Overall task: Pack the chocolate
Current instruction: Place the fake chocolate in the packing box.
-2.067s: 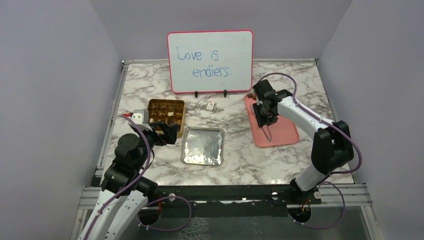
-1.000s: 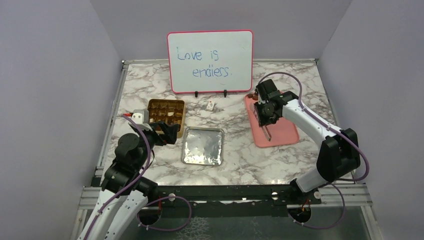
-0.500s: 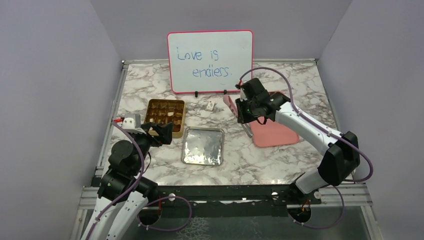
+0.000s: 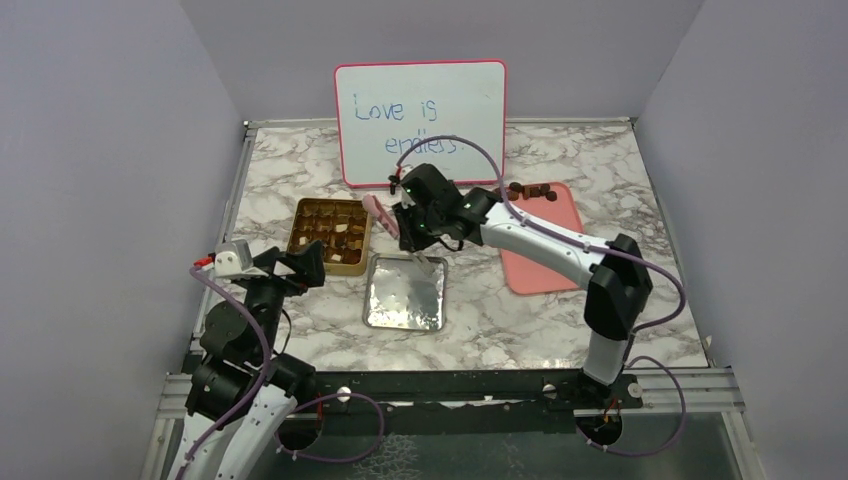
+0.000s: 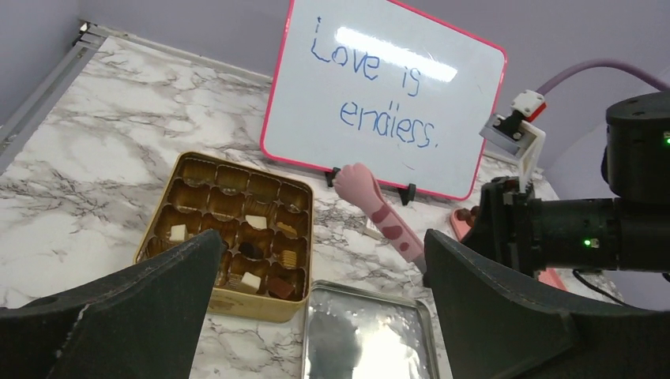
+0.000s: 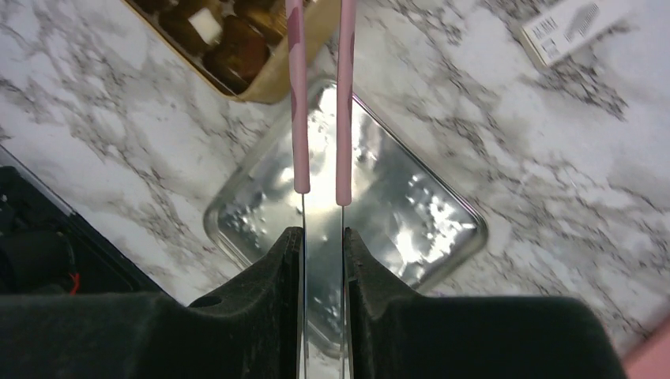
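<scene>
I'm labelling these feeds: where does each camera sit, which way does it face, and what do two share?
Top external: high at the near edge, looking down on the table; left claw and right claw show.
Left wrist: on left claw, facing whiteboard past gold tin; open jaws frame it.
Right wrist: on right claw, looking down at silver tray; jaws clamp pink tongs.
Both wrist views share tin, tray, tongs.

Two robot arms, the left arm (image 4: pixel 240 325) and the right arm (image 4: pixel 540 238), are built of rounded white link shells joined by black cylindrical joint housings. Purple cables (image 5: pixel 600 66) are run along both. A white connector block with a red plug (image 5: pixel 517 126) is fixed at each wrist. The left gripper (image 5: pixel 324 253) is fitted with matte black wedge-shaped fingers (image 5: pixel 118 316).
</scene>
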`<act>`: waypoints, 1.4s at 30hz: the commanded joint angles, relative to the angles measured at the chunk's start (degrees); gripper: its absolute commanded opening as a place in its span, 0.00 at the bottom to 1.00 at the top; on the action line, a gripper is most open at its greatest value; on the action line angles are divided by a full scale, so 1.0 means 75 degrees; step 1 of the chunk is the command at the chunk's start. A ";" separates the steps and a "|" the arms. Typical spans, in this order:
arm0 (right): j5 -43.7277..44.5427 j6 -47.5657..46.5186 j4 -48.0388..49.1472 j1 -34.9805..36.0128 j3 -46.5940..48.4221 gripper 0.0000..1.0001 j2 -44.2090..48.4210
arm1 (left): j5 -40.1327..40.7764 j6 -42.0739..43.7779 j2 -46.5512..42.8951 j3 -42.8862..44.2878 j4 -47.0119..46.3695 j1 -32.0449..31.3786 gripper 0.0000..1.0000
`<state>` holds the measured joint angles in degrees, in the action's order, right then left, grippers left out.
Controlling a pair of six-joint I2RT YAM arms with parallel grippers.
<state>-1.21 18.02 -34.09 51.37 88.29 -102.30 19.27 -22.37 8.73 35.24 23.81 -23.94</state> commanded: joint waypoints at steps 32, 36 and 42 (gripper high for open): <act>0.0672 -0.0654 -0.1183 0.1114 0.5014 0.35 -0.4052 | 0.0549 -0.0228 -0.0263 0.0373 0.0355 0.0061 0.99; 0.0811 -0.0754 -0.1257 0.1116 0.4949 0.36 -0.3870 | 0.0503 -0.0224 -0.0250 0.0372 0.0353 0.0063 0.99; 0.0938 -0.0940 -0.1401 0.1109 0.4571 0.35 -0.3263 | 0.0417 -0.0209 -0.0253 0.0352 0.0353 0.0064 0.99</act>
<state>3.79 12.73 -43.33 59.31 123.98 -132.60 22.44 -23.99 7.09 36.75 26.28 -23.94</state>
